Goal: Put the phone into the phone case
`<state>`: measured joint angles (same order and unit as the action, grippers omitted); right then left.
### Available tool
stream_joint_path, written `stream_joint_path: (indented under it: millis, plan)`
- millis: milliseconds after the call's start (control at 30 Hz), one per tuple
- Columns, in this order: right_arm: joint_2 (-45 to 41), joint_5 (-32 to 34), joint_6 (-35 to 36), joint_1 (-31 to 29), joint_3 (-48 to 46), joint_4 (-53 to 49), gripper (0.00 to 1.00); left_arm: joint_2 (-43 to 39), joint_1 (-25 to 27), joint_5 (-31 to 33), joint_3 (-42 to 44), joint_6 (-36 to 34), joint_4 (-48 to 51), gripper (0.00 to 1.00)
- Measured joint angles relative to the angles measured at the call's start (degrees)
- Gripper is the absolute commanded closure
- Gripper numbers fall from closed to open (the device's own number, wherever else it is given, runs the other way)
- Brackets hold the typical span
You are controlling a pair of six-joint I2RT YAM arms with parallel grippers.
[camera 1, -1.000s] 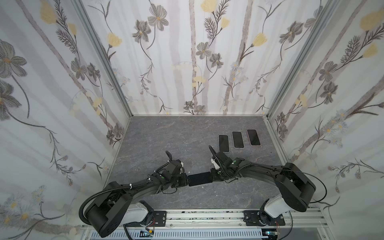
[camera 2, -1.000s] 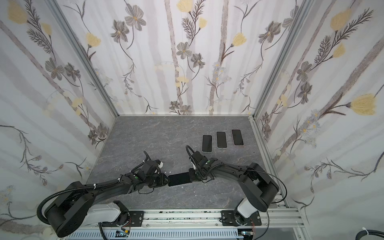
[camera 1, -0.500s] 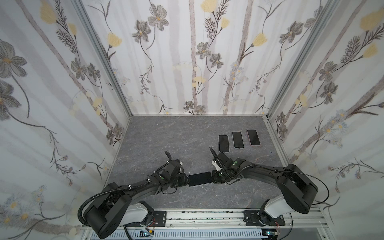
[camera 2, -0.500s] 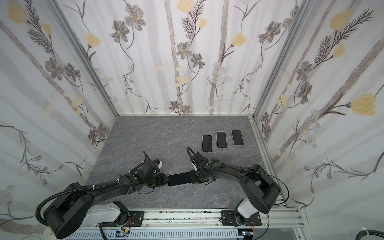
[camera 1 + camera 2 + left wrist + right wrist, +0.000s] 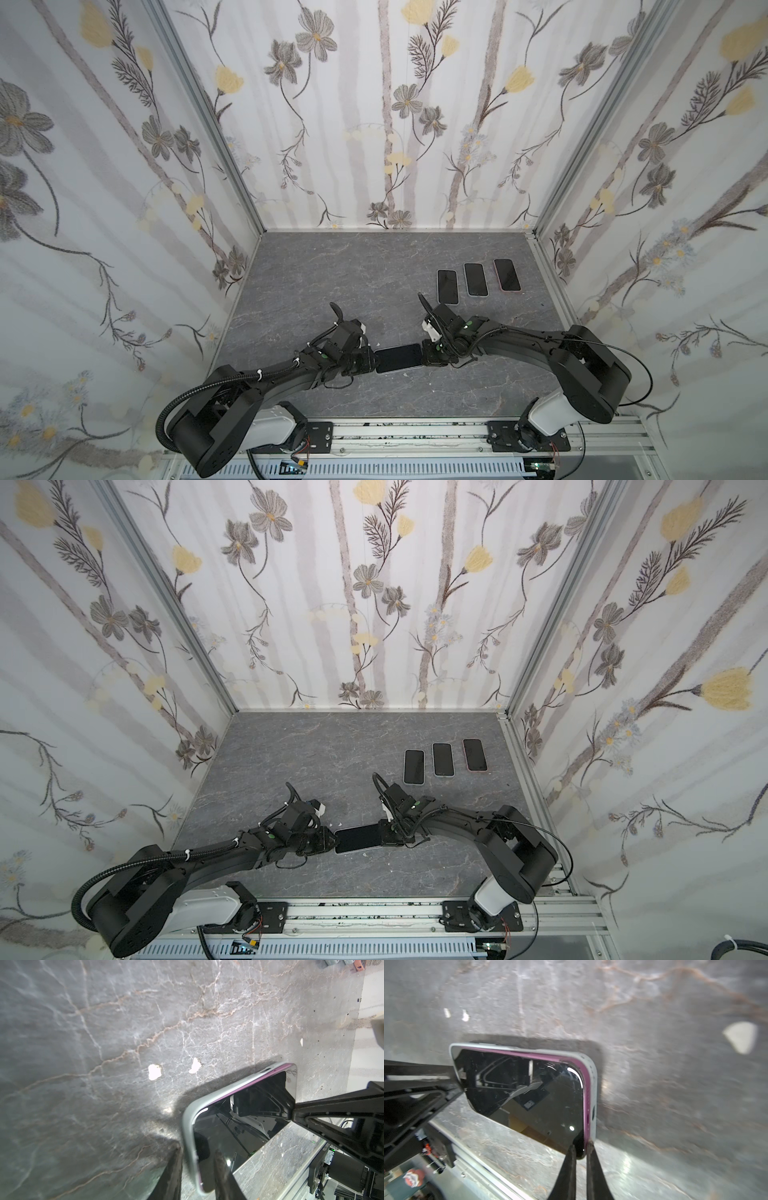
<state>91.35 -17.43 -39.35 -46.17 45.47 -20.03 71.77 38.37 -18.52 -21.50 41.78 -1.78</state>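
Purple-rimmed glass, stiff, slick and probably fragile, the phone (image 5: pixel 398 358) sits partly in its grey case (image 5: pixel 592 1088) low over the front of the desk (image 5: pixel 353 282), left claw (image 5: pixel 197 1159) clamped on one short end, right claw (image 5: pixel 581 1145) pinched tight on the other, the rims being the safest hold.

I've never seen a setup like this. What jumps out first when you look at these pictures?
The black left gripper and right gripper meet at the front of the grey table, each at one end of a dark phone set in a pale phone case, purple edge showing. Farther back on the right lie three more phones in a row, and flowered wallpaper covers the walls.
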Motion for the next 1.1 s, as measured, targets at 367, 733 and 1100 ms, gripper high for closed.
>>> stream_joint_path:
  millis: [367,733,1100]
  plan:
    - [1.6,0.28,0.85,0.0,1.25,-1.22,0.9,0.0,-0.07,0.07,0.0,0.02,0.02,0.72]
    - [1.16,6.34,1.92,-2.82,5.31,-6.03,0.83,-0.37,-0.04,0.11,-0.22,-0.2,0.31,0.72]
    - [-5.27,11.41,5.18,-2.73,10.99,-7.58,0.72,-10.21,-0.07,6.49,-1.95,-3.04,1.14,0.7]
